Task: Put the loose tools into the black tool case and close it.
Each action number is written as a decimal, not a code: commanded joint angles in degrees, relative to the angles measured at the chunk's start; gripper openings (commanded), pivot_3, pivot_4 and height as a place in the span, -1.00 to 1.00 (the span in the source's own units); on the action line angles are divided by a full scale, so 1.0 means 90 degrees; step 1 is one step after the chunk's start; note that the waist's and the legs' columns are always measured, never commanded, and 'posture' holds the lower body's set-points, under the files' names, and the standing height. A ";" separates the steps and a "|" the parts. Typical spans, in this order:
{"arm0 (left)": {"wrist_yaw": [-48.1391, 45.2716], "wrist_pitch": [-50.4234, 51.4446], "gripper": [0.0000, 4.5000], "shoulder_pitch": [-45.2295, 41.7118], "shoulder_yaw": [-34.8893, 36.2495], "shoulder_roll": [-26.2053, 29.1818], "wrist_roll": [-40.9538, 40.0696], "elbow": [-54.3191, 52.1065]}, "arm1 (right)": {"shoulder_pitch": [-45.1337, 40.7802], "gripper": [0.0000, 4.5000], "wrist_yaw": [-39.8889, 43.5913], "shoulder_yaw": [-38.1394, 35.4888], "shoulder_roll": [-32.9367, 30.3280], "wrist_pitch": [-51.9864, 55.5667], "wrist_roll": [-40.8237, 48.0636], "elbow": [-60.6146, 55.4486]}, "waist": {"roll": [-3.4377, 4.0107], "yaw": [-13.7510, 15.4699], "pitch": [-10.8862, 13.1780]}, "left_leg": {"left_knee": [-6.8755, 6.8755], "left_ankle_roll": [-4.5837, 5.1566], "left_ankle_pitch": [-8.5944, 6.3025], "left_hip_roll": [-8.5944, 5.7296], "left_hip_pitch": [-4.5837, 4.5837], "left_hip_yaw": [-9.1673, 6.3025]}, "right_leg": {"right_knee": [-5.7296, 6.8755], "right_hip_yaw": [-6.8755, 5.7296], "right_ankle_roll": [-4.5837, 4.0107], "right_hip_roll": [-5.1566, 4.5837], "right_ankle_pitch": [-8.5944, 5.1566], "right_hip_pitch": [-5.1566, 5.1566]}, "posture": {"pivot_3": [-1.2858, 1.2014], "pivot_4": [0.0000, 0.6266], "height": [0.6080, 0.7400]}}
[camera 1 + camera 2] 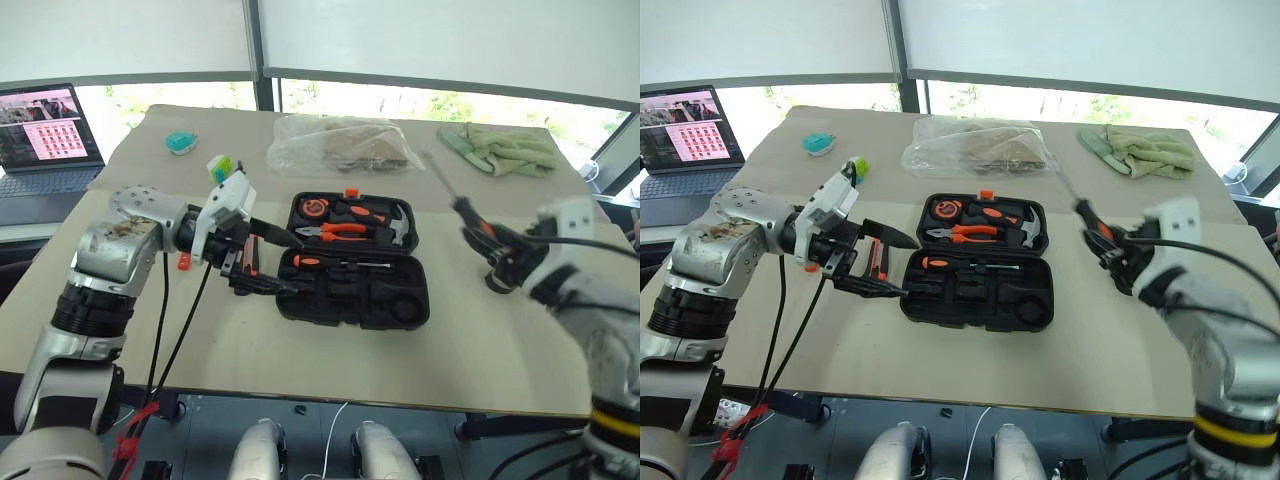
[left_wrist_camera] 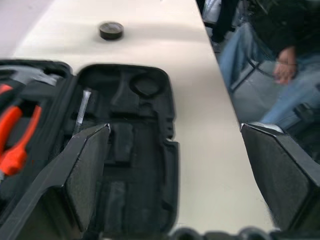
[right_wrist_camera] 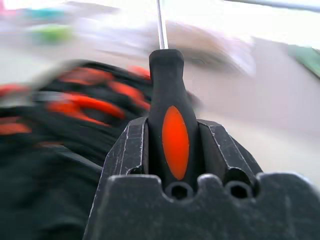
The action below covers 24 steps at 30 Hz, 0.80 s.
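While clamped in right gripper (image 3: 176, 150), screwdriver (image 3: 172, 125) prob. clear of case (image 1: 355, 265), left gripper (image 2: 180, 175) apart.

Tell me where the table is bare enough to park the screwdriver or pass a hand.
Bare: the strip between the case and the right gripper, and the near edge in front of the case. Crowded: the far side, with the bag, gloves and teal object; the left gripper stands at the case's left end.

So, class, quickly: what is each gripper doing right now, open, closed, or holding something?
Left gripper: open, holding nothing, beside the black tool case.
Right gripper: shut on a screwdriver, lifted off the table.
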 commanded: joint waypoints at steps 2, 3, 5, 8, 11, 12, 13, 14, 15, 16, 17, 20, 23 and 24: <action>0.0016 0.0018 1.00 -0.0088 0.0028 0.0030 -0.0104 -0.0189 | -0.0418 -0.54 0.1738 0.1326 -0.0393 -0.1244 -0.0647 0.0870 | -0.0004 0.0053 0.0002 | 0.0000 0.0000 0.0000 0.0003 -0.0001 0.0001 | 0.0003 -0.0004 -0.0005 0.0002 -0.0002 0.0000 | 0.03 -0.52 1.00; 0.0045 0.0023 1.00 -0.0091 0.0028 0.0010 -0.0106 -0.0200 | -0.0561 -0.54 0.2068 0.1664 -0.0457 -0.1589 -0.0907 0.1110 | -0.0005 0.0071 0.0003 | 0.0002 0.0000 0.0000 0.0000 -0.0002 0.0003 | 0.0002 -0.0003 -0.0005 -0.0001 -0.0002 -0.0002 | 0.03 -0.52 1.00; 0.0114 0.0002 1.00 -0.0061 0.0031 -0.0022 -0.0102 -0.0256 | -0.0929 -0.54 0.2630 0.2443 -0.0518 -0.2671 -0.1773 0.1985 | -0.0006 0.0055 0.0004 | 0.0012 0.0000 0.0000 -0.0004 -0.0008 0.0009 | 0.0003 -0.0003 -0.0001 -0.0008 -0.0002 -0.0003 | 0.03 -0.52 1.00; 0.0168 -0.0017 1.00 -0.0013 0.0034 -0.0026 -0.0099 -0.0316 | -0.1335 -0.54 0.2903 0.2749 -0.0391 -0.3407 -0.2215 0.2987 | -0.0008 0.0060 0.0006 | 0.0019 0.0000 0.0000 -0.0009 -0.0009 0.0016 | 0.0003 0.0001 0.0006 -0.0014 0.0001 -0.0003 | 0.03 -0.52 1.00; 0.0197 -0.0059 1.00 0.0031 0.0042 -0.0002 -0.0088 -0.0334 | -0.1545 -0.54 0.3170 0.2808 -0.0344 -0.4030 -0.2434 0.3619 | -0.0008 0.0065 0.0007 | 0.0016 0.0000 0.0000 -0.0008 -0.0009 0.0015 | 0.0005 0.0001 0.0006 -0.0014 0.0000 -0.0005 | 0.03 -0.52 1.00; 0.0204 -0.0066 1.00 0.0024 0.0047 0.0011 -0.0080 -0.0319 | -0.1604 -0.54 0.3245 0.2822 -0.0338 -0.4241 -0.2508 0.3793 | -0.0008 0.0059 0.0007 | 0.0016 0.0000 0.0000 -0.0008 -0.0009 0.0016 | 0.0005 0.0001 0.0006 -0.0014 0.0000 -0.0006 | 0.03 -0.52 1.00; 0.0204 -0.0080 1.00 0.0026 0.0051 0.0021 -0.0073 -0.0304 | -0.1651 -0.54 0.3264 0.2829 -0.0320 -0.4380 -0.2576 0.3923 | -0.0008 0.0051 0.0007 | 0.0015 -0.0001 0.0000 -0.0008 -0.0009 0.0016 | 0.0006 0.0001 0.0006 -0.0014 0.0000 -0.0006 | 0.03 -0.52 1.00; 0.0206 -0.0107 1.00 0.0022 0.0053 0.0029 -0.0058 -0.0284 | -0.1716 -0.54 0.3269 0.2836 -0.0286 -0.4506 -0.2652 0.4065 | -0.0008 0.0050 0.0007 | 0.0015 -0.0001 0.0000 -0.0008 -0.0009 0.0016 | 0.0006 0.0001 0.0006 -0.0014 0.0000 -0.0006 | 0.03 -0.52 1.00; 0.0206 -0.0130 1.00 0.0023 0.0055 0.0034 -0.0046 -0.0267 | -0.1757 -0.54 0.3273 0.2846 -0.0257 -0.4582 -0.2706 0.4161 | -0.0008 0.0044 0.0007 | 0.0015 -0.0001 0.0000 -0.0007 -0.0009 0.0016 | 0.0006 0.0001 0.0006 -0.0013 0.0000 -0.0006 | 0.03 -0.52 1.00; 0.0209 -0.0148 1.00 0.0016 0.0054 0.0032 -0.0036 -0.0251 | -0.1786 -0.54 0.3315 0.2876 -0.0243 -0.4706 -0.2769 0.4260 | -0.0008 0.0044 0.0007 | 0.0015 -0.0001 0.0000 -0.0006 -0.0008 0.0016 | 0.0009 0.0001 0.0006 -0.0013 0.0000 -0.0006 | 0.03 -0.52 1.00; 0.0214 -0.0166 1.00 0.0008 0.0054 0.0031 -0.0028 -0.0237 | -0.1808 -0.54 0.3349 0.2895 -0.0221 -0.4795 -0.2818 0.4355 | -0.0007 0.0040 0.0008 | 0.0016 -0.0001 0.0000 -0.0006 -0.0008 0.0016 | 0.0010 0.0001 0.0006 -0.0012 0.0000 -0.0007 | 0.03 -0.52 1.00; 0.0235 -0.0188 1.00 -0.0011 0.0059 0.0027 -0.0027 -0.0241 | -0.1874 -0.54 0.3361 0.2919 -0.0131 -0.4921 -0.2952 0.4610 | -0.0007 0.0040 0.0008 | 0.0016 -0.0001 0.0001 -0.0005 -0.0008 0.0018 | 0.0013 0.0001 0.0005 -0.0012 -0.0001 -0.0008 | 0.03 -0.52 1.00; 0.0255 -0.0185 1.00 -0.0009 0.0064 0.0034 -0.0037 -0.0273 | -0.1877 -0.54 0.3348 0.2942 -0.0070 -0.4814 -0.3048 0.4743 | -0.0007 0.0040 0.0007 | 0.0016 -0.0001 0.0000 -0.0006 -0.0008 0.0018 | 0.0013 0.0001 0.0005 -0.0012 -0.0001 -0.0008 | 0.03 -0.52 1.00; 0.0257 -0.0186 1.00 0.0000 0.0066 0.0042 -0.0041 -0.0289 | -0.1858 -0.31 0.3369 0.2927 -0.0053 -0.4787 -0.3042 0.4754 | -0.0007 0.0040 0.0008 | 0.0016 -0.0002 0.0001 -0.0006 -0.0007 0.0018 | 0.0013 0.0001 0.0005 -0.0013 -0.0001 -0.0008 | 0.03 -0.52 1.00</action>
